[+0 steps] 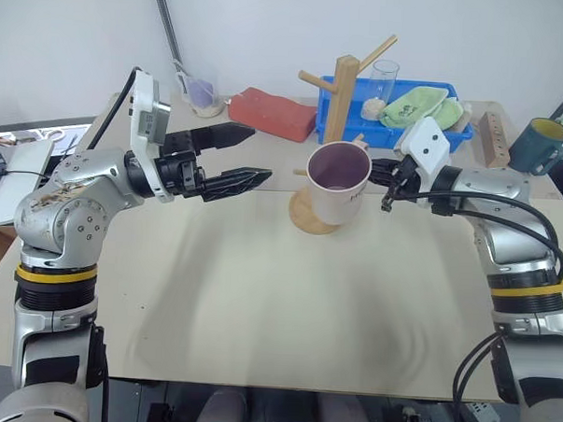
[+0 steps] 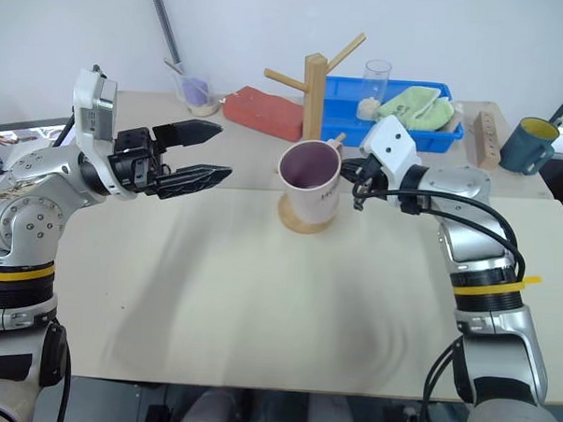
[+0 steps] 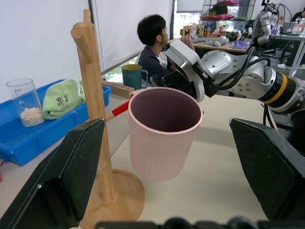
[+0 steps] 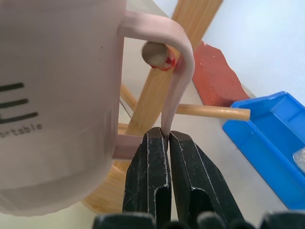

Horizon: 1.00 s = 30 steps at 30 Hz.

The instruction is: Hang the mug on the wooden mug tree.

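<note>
Nearly done: mug (image 4: 57, 95) at frame centre, handle loop already threaded over the red-tipped peg (image 4: 156, 54) of the wooden mug tree (image 1: 343, 92), yet pinched at the handle by right gripper (image 4: 168, 138) fingers. Left to do: releasing, withdrawing. Left gripper (image 1: 232, 157) fingers spread, empty, centre-left. Beige tabletop (image 1: 259, 303); blue tray (image 1: 411, 133) upper right; person (image 3: 155, 45) seated behind.

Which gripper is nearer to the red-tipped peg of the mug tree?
Right. The right gripper is shut on the mug handle, which the red-tipped peg pokes through. The left gripper hangs open, apart, on the mug's other side.
</note>
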{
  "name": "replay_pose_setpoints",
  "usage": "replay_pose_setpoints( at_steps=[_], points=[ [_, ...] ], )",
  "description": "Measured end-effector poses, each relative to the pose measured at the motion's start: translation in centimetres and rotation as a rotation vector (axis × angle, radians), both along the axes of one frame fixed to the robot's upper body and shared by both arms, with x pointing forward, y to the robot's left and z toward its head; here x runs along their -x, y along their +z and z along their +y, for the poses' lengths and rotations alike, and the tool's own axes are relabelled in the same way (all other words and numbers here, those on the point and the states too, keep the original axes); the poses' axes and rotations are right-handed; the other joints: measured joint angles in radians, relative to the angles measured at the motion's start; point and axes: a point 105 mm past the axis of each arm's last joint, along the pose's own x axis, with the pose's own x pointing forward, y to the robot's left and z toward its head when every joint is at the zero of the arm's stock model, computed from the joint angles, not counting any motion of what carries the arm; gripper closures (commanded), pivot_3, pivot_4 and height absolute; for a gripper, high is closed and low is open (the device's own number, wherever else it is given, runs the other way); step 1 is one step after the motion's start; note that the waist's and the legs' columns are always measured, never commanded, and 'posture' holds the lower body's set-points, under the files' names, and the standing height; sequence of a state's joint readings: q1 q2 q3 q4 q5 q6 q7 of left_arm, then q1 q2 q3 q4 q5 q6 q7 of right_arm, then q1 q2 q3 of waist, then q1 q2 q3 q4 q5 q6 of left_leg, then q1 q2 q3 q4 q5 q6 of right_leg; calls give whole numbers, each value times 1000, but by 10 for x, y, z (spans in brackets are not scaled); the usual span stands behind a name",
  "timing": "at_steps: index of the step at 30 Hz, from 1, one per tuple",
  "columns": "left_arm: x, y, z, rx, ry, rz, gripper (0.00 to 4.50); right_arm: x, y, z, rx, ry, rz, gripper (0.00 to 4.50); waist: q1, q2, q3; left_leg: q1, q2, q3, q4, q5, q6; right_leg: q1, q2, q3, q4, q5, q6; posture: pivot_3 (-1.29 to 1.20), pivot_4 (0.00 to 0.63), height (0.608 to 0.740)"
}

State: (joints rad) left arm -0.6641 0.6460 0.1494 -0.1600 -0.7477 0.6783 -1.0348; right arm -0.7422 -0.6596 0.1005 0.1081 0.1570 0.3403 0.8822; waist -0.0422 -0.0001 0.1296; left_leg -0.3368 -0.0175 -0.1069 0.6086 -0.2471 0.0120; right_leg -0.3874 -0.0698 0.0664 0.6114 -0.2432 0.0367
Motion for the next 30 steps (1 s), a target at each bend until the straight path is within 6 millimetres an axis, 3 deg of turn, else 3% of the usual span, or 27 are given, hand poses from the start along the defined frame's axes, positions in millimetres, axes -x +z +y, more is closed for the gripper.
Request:
replay_pose_setpoints(
  at_steps=[11,18,22,30],
  points=[
    [0,0,0,0,3,0,0,-3,-6,-4,8,-30,32,29,0,0,0,0,0,0,0,0,0,0,0,0,0,0,0,0,150,740],
    [-1,-1,0,-6,6,-4,0,5,-2,-17,5,-48,45,29,4,0,0,-1,0,0,0,0,0,0,-1,0,0,0,0,0,150,740],
    [-3,-3,5,-46,30,-18,0,27,8,-36,-15,-47,62,29,7,0,0,-1,-1,0,0,0,0,0,-1,0,-1,0,0,0,150,740],
    [-24,-19,33,-209,164,-29,0,83,27,-68,-101,-103,80,29,9,-1,0,-1,0,0,0,0,0,0,0,0,0,-4,7,0,150,740]
  ],
)
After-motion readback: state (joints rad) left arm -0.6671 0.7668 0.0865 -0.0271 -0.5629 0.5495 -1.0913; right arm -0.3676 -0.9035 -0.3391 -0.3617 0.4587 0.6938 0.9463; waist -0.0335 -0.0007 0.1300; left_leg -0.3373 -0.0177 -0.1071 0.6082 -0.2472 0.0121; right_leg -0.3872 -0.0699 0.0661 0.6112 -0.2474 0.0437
